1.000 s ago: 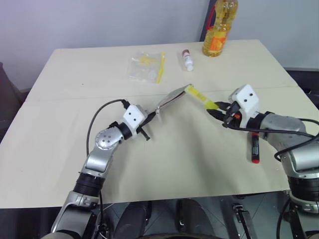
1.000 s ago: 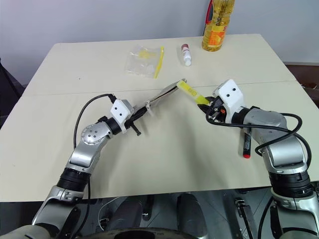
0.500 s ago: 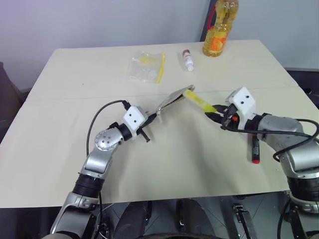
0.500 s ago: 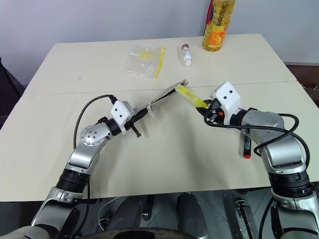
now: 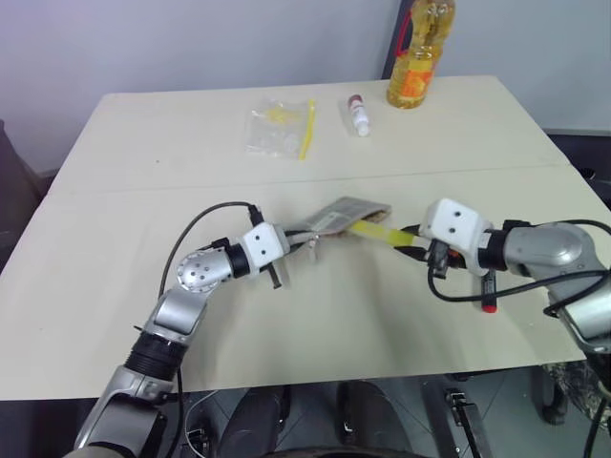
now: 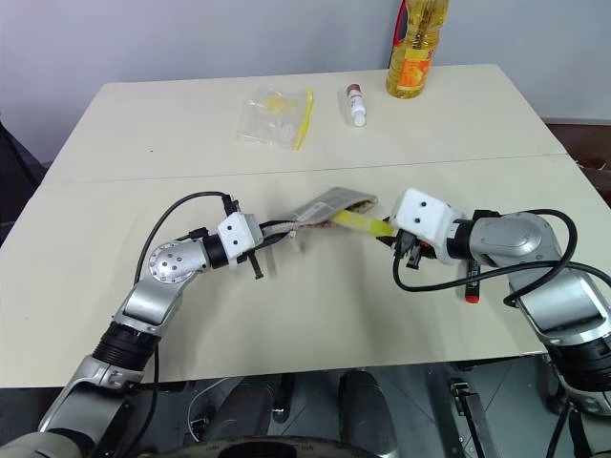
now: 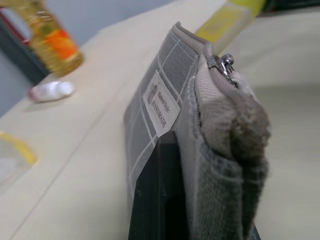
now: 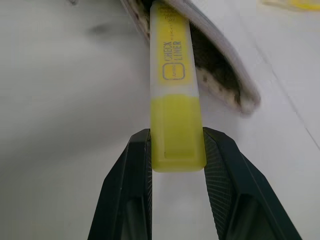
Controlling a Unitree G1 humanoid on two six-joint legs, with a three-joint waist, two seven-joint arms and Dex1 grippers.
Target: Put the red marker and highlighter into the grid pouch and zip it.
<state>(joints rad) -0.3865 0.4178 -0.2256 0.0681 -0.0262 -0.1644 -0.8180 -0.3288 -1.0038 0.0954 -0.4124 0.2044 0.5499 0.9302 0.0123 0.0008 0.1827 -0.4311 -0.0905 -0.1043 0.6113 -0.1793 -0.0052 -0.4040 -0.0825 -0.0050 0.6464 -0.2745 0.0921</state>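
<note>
The left gripper (image 5: 298, 239) is clenched on one end of the grid pouch (image 5: 346, 214), which is lifted a little above the middle of the table (image 5: 115, 239), closer to the front edge than to the back edge. In the left wrist view the black fingers (image 7: 157, 200) pinch the grey fabric just under the white label (image 7: 161, 103), and the zipper pull (image 7: 223, 63) stands at the top of the pouch. The highlighter (image 5: 380, 232) goes with its far end into the open mouth of the pouch; its near end is grasped between the two fingers of the right gripper (image 8: 177, 157). The red marker (image 5: 489, 291) lies on the table near the front right corner, partly hidden behind the right arm. Near the back edge lie the clear plastic bag (image 5: 279, 128), then the small white bottle (image 5: 359, 114), and the yellow oil bottle (image 5: 418, 52) stands at the back edge to the right.
</note>
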